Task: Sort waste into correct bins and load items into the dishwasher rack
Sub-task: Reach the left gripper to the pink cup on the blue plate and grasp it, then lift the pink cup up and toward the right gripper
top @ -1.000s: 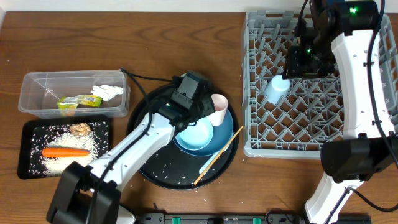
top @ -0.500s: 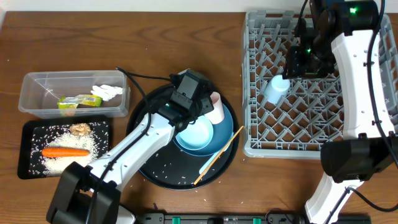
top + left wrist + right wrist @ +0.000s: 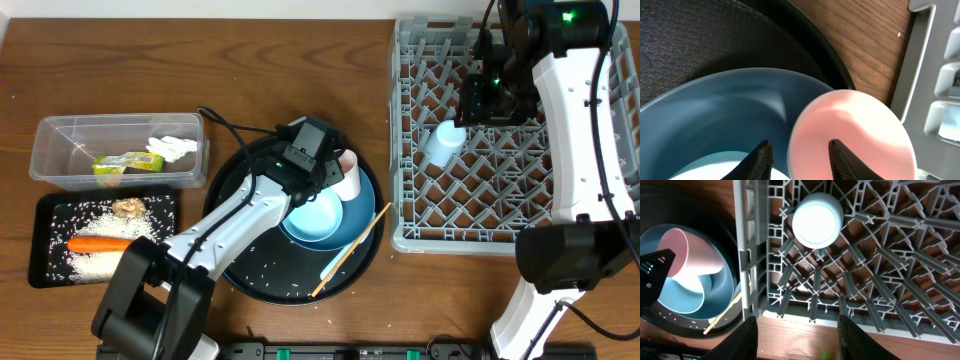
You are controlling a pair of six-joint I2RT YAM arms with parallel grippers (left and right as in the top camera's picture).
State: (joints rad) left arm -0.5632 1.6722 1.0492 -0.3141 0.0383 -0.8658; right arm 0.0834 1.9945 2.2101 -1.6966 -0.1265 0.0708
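- Between the fingertips of the left gripper [image 3: 801,155] lies the near edge of the small pink cup [image 3: 855,135]. One finger hangs over the cup and the other over the blue beside it. A sliver of gap shows on that side, so I read the jaws as parted and not yet pinching.
- My call on handling: the cup should be light, rigid and smooth, so a careless nudge could make it roll or skate. I would take it by the wall at the rim, one finger inside and one outside, and squeeze gently.
- It is plain, pale pink and glossy, with no handle that I can see.
- From overhead it lies tipped on its side on the large dark-blue plate [image 3: 366,214], touching the pale-blue bowl [image 3: 315,220], on the side nearer the dishwasher rack [image 3: 400,150].
- The plate rests on a round black tray [image 3: 245,275] speckled with loose grains. The chopsticks [image 3: 350,248] slant across the plate's edge toward the rack.
- Over the rack, the right gripper [image 3: 797,335] hovers with its fingers spread and nothing between them.
- Below it the small light-blue cup [image 3: 817,220] stands among the pegs. I cannot tell whether its mouth faces up or down.
- Far to the left, the clear tub [image 3: 50,160] holds the snack wrapper [image 3: 128,162] and the tissue [image 3: 172,147].
- The shallow black tray [image 3: 40,240] beside the tub holds the carrot [image 3: 105,244], the brown lump [image 3: 127,207] and the rice [image 3: 150,228].
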